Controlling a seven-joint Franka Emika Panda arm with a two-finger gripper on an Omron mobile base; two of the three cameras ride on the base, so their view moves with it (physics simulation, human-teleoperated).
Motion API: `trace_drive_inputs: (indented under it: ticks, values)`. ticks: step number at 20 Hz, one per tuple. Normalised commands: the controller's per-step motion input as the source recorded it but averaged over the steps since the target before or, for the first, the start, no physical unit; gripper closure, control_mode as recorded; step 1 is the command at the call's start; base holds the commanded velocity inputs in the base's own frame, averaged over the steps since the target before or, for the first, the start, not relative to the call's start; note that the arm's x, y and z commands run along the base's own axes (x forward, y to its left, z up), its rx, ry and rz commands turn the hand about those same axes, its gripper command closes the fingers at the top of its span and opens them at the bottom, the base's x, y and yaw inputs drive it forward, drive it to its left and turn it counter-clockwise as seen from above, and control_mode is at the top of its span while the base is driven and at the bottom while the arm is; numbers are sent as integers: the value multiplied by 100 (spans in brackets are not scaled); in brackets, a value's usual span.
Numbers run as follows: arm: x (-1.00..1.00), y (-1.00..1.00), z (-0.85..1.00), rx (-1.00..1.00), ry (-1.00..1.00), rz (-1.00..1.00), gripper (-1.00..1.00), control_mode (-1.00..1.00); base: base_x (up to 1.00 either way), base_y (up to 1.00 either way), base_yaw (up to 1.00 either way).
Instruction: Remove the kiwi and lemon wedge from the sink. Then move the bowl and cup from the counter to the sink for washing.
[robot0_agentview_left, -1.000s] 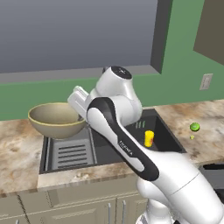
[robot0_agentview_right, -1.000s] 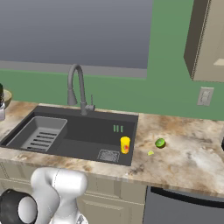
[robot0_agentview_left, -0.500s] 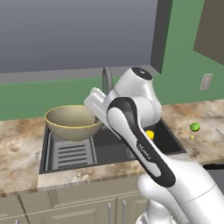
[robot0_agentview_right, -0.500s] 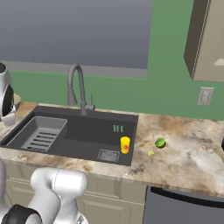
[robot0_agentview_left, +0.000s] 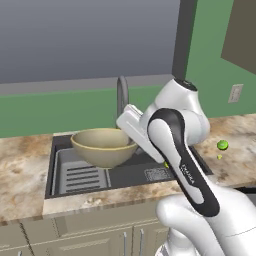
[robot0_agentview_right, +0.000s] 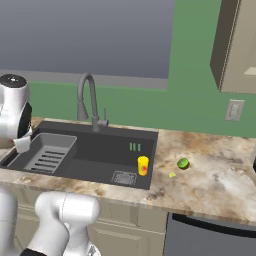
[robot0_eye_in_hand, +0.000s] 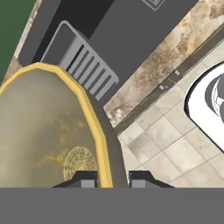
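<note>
Looking from the left base: the bowl (robot0_agentview_left: 103, 145) hangs above the sink (robot0_agentview_left: 130, 175), over the ribbed rack (robot0_agentview_left: 80, 175), held at its right rim by the white arm.
Faucet, left base: the gooseneck faucet (robot0_agentview_left: 121, 95) rises just behind the bowl.
Kiwi, left base: the kiwi (robot0_agentview_left: 222, 145) sits on the desk (robot0_agentview_left: 20, 175), right of the sink, with the lemon wedge (robot0_agentview_left: 219, 157) just in front of it.
Right base, sink: the cup (robot0_agentview_right: 143, 165) stands upright inside the basin, near its right wall and beside the square drain (robot0_agentview_right: 123, 178).
Right base, desk: kiwi and lemon wedge lie close together on the marbled stone, just right of the sink, not touching.
Right base, rack: it lies in the left part of the basin.
Hand view, tool: the tool (robot0_eye_in_hand: 112, 178) is clamped on the bowl's yellow rim, one fingertip (robot0_eye_in_hand: 83, 178) inside the bowl and the other outside it.
Hand view, below: rack, dark basin, a strip of desk and the tiled floor (robot0_eye_in_hand: 162, 144) show past the bowl's edge.
</note>
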Motion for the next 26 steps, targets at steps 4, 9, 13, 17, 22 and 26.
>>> trace_drive_inputs:
  ticks: [4,9,13,17,22,26]
  values:
    - [-11,-47,-6,0,13,0,100,-100,0,0,0]
    - [-10,-51,-6,0,16,0,100,-100,0,0,0]
    - [-7,-53,-8,0,18,0,100,-100,0,0,0]
    - [-6,-52,-8,0,18,0,100,-100,0,0,0]
    - [-9,-54,-7,0,11,0,100,-100,0,0,0]
    - [-11,-54,-8,0,6,0,100,-100,0,0,0]
